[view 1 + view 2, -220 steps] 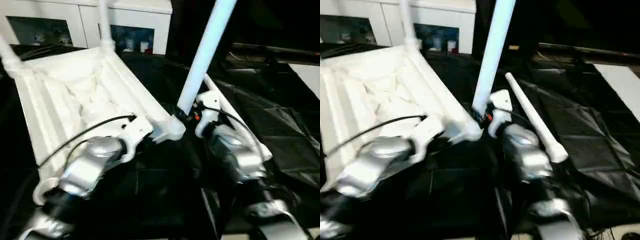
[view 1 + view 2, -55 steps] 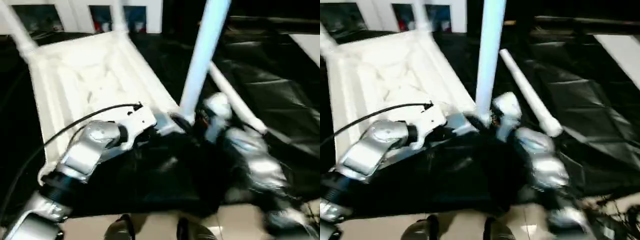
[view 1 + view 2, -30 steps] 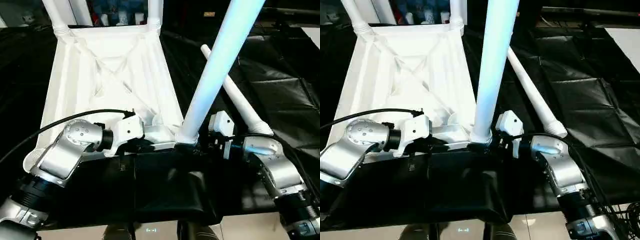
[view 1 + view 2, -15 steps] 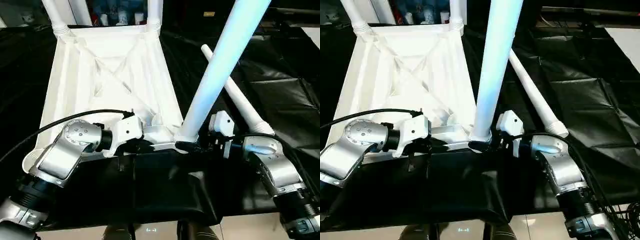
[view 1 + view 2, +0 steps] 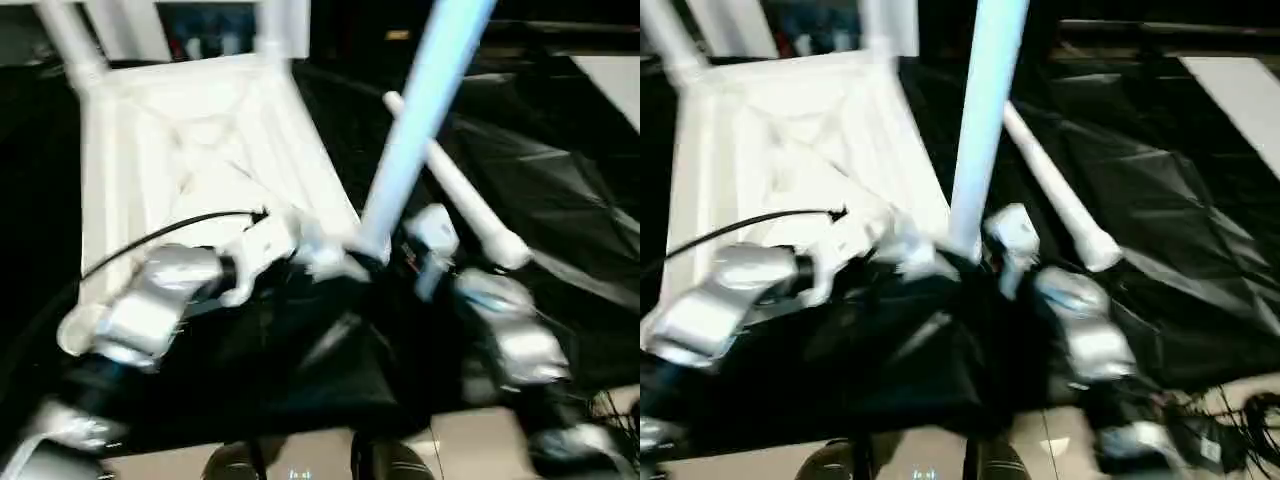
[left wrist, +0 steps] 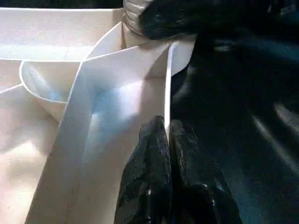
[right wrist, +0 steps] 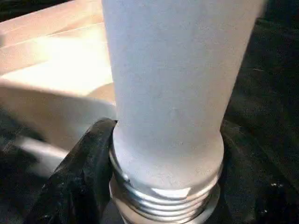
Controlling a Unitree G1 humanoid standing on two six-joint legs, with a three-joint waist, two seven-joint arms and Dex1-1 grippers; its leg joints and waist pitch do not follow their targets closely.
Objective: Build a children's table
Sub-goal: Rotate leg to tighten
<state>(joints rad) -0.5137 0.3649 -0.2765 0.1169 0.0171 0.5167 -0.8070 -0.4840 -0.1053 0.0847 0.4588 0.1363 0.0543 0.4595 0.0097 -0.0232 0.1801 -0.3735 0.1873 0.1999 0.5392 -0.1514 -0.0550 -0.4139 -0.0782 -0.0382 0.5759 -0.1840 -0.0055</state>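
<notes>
From my head, the upturned tabletop [image 5: 190, 150] lies ahead-left; the upright leg [image 5: 420, 110] rises at its near corner. My left gripper [image 6: 167, 140] pinches the tabletop's thin rim. My right gripper [image 7: 161, 154] clasps the leg's threaded base, axis vertical

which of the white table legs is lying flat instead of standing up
The loose leg on the black sheet, right of the tabletop. The others stand upright at the tabletop's corners, one between the right claw's fingers.
</notes>
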